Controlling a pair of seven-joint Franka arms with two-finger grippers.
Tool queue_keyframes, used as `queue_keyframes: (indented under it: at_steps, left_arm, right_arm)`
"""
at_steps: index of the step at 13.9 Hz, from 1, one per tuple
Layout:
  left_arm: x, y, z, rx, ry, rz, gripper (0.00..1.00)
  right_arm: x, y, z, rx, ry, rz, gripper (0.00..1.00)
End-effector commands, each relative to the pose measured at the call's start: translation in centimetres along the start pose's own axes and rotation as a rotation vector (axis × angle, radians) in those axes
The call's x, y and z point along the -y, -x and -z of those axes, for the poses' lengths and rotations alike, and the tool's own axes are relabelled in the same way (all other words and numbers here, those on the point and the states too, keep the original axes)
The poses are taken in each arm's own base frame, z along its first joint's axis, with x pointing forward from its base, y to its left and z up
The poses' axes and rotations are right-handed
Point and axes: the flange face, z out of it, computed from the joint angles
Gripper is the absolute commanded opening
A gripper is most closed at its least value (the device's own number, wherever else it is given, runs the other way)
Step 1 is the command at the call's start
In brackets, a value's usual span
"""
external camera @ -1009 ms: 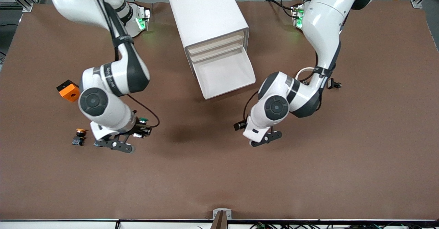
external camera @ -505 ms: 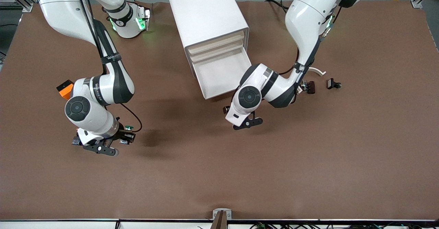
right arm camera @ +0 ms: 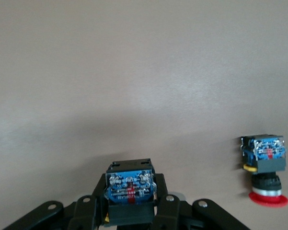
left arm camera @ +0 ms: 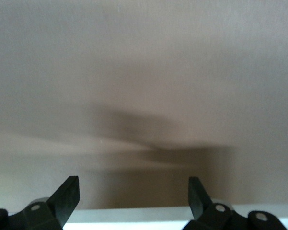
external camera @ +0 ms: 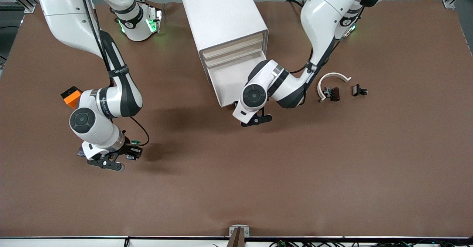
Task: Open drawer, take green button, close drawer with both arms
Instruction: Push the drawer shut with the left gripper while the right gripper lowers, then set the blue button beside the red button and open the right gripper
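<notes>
The white cabinet (external camera: 221,14) has its third drawer (external camera: 226,101) pulled out and it looks empty. My left gripper (external camera: 255,120) is open at the drawer's front edge. In the left wrist view the gripper (left arm camera: 133,199) has its fingers wide apart, with the drawer's white edge (left arm camera: 134,214) between them. My right gripper (external camera: 118,158) is shut on the button (external camera: 136,142) and holds it low over the table toward the right arm's end. The right wrist view shows the button's blue base (right arm camera: 129,188) clamped in the gripper (right arm camera: 130,206); its cap is hidden there.
A second pushbutton with a red cap (right arm camera: 262,165) lies on its side on the table beside the right gripper. An orange block (external camera: 72,96) lies toward the right arm's end. A white curved piece (external camera: 332,77) and small black parts (external camera: 359,90) lie toward the left arm's end.
My left arm has swung in to the open drawer's front edge. My right gripper has carried the button toward the right arm's end of the table and lower.
</notes>
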Motion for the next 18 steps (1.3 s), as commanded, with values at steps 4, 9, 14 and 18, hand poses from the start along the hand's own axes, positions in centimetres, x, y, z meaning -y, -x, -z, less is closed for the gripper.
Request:
queue_keyframes:
  at_steps: [4, 9, 14, 18]
  left_arm:
    - [-0.5, 4.1, -0.8, 0.079, -0.071, 0.009, 1.0]
    - [-1.8, 6.6, -1.3, 0.178, -0.041, 0.021, 1.0]
    - [-2.4, 7.9, -2.2, 0.302, -0.004, 0.062, 1.0]
    - [-2.8, 8.3, -3.1, 0.376, 0.016, 0.086, 1.0]
  right_arm:
    - [-2.1, -1.0, -2.0, 0.015, -0.011, -0.008, 0.0]
    - [-2.7, -1.2, -3.4, 0.033, -0.009, -0.032, 0.0]
    - [-3.3, -0.8, -4.7, 0.06, -0.015, -0.042, 0.0]
    - [-5.4, -1.1, -5.6, 0.068, -0.013, -0.015, 0.0]
